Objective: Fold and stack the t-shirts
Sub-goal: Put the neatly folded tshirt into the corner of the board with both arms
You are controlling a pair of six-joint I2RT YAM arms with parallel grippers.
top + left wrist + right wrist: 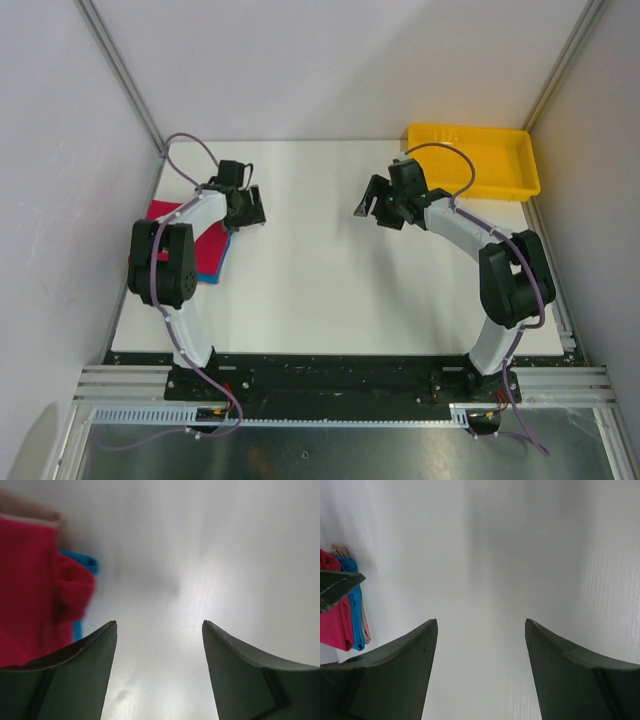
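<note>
We hold our left pincer (pixel 248 215) and right pincer (pixel 375 212) wide open and empty, the stacked t-shirts (pixel 207 252) at the nearer left one's eight o'clock.

Crimson t-shirt (pixel 162 211), bright blue t-shirt (pixel 219 264) and yellow tray (pixel 488 160) show against white table (pixel 310 290).

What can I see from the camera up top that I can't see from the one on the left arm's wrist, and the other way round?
Only the top view shows the yellow tray at the far right corner, both whole arms, and the right gripper, open. Only the left wrist view shows, close up, a bunched fold of the red shirt lying over the blue shirt, and that nothing sits between the left gripper and its spread fingers. Both show the red shirt on the blue one at the left of the white table.
</note>
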